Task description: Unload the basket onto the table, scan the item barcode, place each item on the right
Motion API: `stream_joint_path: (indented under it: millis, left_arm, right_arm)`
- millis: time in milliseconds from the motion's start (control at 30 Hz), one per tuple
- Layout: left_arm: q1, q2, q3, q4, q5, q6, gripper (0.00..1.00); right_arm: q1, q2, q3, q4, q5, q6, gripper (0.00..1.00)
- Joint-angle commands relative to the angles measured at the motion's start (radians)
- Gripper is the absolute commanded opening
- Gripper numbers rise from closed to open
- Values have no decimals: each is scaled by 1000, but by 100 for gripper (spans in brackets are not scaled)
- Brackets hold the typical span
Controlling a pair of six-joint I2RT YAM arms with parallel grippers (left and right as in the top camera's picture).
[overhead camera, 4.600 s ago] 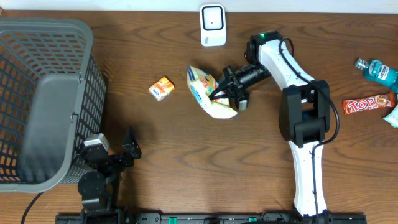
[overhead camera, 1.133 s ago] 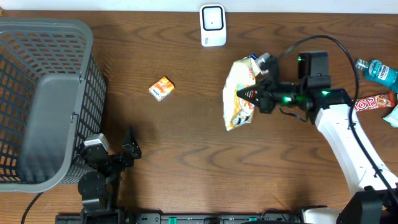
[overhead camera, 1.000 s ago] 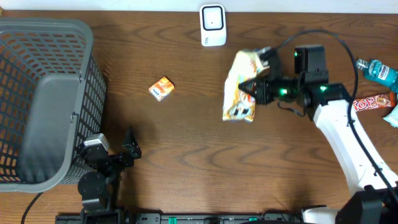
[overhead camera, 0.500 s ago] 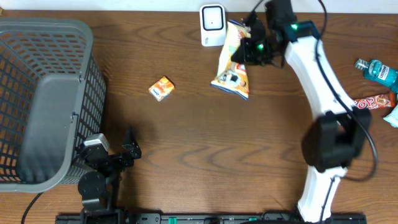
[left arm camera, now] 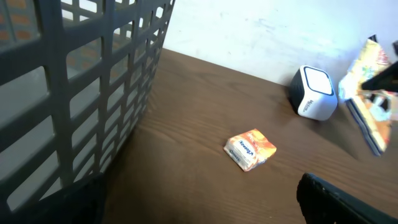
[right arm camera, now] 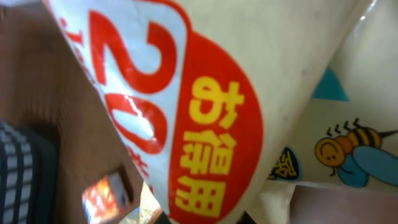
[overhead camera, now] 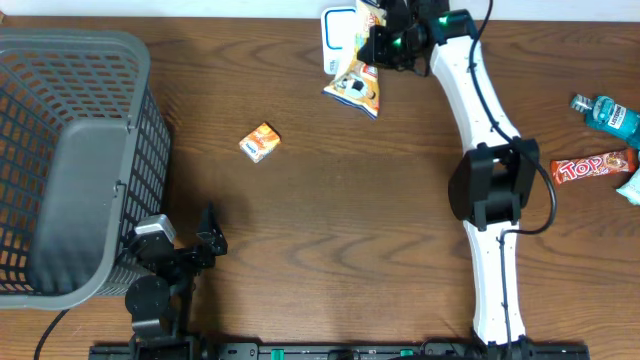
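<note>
Basket: A grey plastic lattice basket (overhead camera: 70, 150), square-holed with a solid floor, stands at the left edge of the bench, unmoved.
Left hand: The black, angular left hand (overhead camera: 207, 238) sits low by the basket's near corner. Its two fingers are spread wide with nothing between them, and it is parked exactly as in every earlier frame.
Packet: A small orange-and-white boxy packet (overhead camera: 260, 142) lies flat on bare wood between basket and scanner, well apart from both, and has not shifted.
Bench: The dark brown wood-grain bench (overhead camera: 330, 250) is matte and streaked.
Scanner: A white rounded plastic scanner (overhead camera: 335, 30) with a dark-outlined face stands at the far edge. From overhead its right side is now covered by the bag.
Snack bag: A glossy, crinkled white-and-orange snack bag (overhead camera: 355, 82) hangs clear of the bench at the scanner. The left wrist view shows it just beside the scanner's face, slightly apart. The right wrist close-up shows smooth film printed with a red roundel, yellow characters and a cartoon bee. A moment earlier the bag hung just right of the scanner. In the earliest frame it was at mid-bench.
Right hand: The right hand (overhead camera: 380, 45) is clamped on the bag's middle, at the tip of a white arm now stretched to the far edge.
Right edge: A blue translucent bottle (overhead camera: 608, 113) and a red wrapped chocolate bar (overhead camera: 595, 168) lie near each other, both unmoved.
</note>
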Motion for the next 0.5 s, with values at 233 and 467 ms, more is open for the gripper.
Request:
stream_joint_path:
  millis: [233,467]
  left_arm:
    - [-2,-2,-24,-10,-5,2,98]
    - [-2,-2,-24,-10,-5,2,98]
  right_arm:
    - [65,69,35,125,-35,129,1]
    - [61,96,35,128,24,222,1]
